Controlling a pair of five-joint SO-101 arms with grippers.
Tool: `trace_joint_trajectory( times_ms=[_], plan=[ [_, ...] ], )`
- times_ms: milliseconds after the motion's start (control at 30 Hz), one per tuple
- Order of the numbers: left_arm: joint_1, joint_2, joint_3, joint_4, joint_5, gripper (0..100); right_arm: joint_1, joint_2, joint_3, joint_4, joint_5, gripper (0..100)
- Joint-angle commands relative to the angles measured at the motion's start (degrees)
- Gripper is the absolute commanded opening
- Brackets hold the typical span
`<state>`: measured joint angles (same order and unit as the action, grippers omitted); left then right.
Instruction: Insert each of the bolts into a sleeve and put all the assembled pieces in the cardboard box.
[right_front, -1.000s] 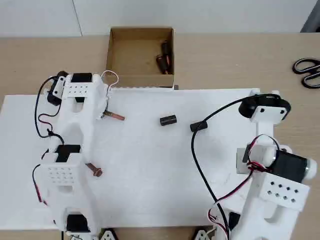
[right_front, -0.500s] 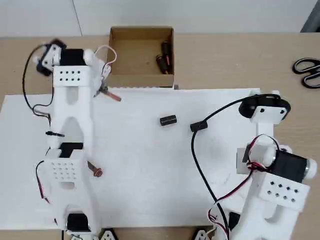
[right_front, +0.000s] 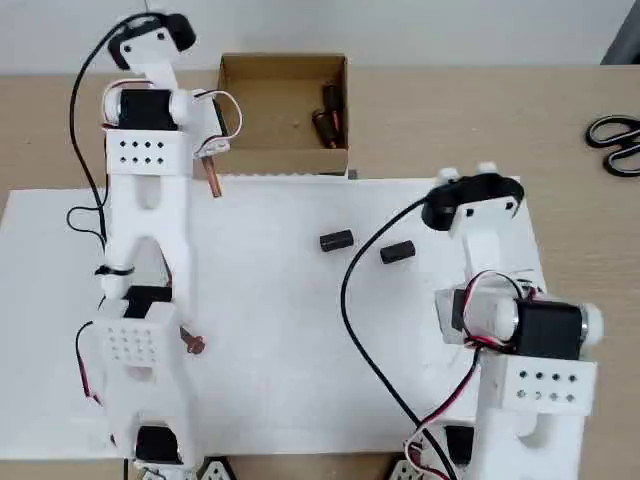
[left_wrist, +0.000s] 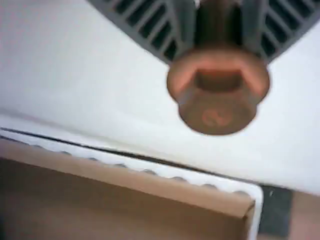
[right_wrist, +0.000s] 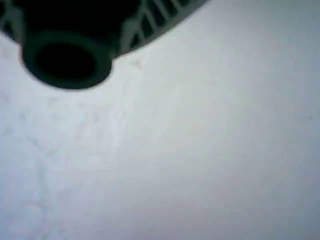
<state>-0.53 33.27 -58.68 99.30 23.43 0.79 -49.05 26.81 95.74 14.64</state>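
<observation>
Currently, the left tool (right_front: 207, 150) is clenched on a copper bolt (right_front: 212, 175), gripping it by the shank with the flanged head sticking out past the jaws. The bolt hangs tilted over the far left edge of the white sheet (right_front: 300, 380), just near of the box's (right_front: 265, 110) near left corner and outside it. From the left wrist camera, the head (left_wrist: 217, 95) sits above the sheet, with the box's cardboard wall (left_wrist: 125, 185) close by. Inside the box, against its right wall, lie assembled pieces (right_front: 328, 115). The right tool (right_wrist: 70, 27) is over the right part of the sheet and grasps a held sleeve (right_wrist: 67, 60), a black tube seated between the ribbed jaws with its open end facing the camera and plain sheet beneath it. Two more black sleeves lie loose near the middle of the sheet. The left sleeve (right_front: 337, 240) and the right sleeve (right_front: 397, 252) are near each other but apart, the right one beside the right arm's black cable. Both are well to the right of the gripped bolt and to the left of the right arm's far end. A second bolt (right_front: 190, 342) lies on the sheet at the near left, just beside the left arm's white body. Scissors (right_front: 615, 145) rest on the counter (right_front: 450, 120) at the far right, off the sheet.
</observation>
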Motion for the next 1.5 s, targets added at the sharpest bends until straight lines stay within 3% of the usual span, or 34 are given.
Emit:
trace_joint_trajectory(
  times_ms=[0, 433, 867, 1267, 1467],
  plan=[
    [2.5, -12.0, -2.4, 1.2, -5.5, 1, -3.7, -1.2, -4.9, -0.6, 0.7, 0.4],
    [12.2, -33.5, 1.5, 1.2, -12.4, 1, -5.1, -1.2, -9.4, -0.7, 0.4, 0.4],
    [15.2, -66.9, 40.8, 0.4, -11.8, 1, -9.3, -10.0, -7.9, -1.2, 0.2, 0.4],
    [15.1, -96.9, 80.9, -19.7, 6.5, 1, -30.5, -28.2, 17.6, -18.2, -8.9, 0.4],
    [15.2, -117.3, 106.6, -34.7, 8.1, 1, -35.8, -38.7, 28.1, -23.4, -9.0, 0.3]
  ],
)
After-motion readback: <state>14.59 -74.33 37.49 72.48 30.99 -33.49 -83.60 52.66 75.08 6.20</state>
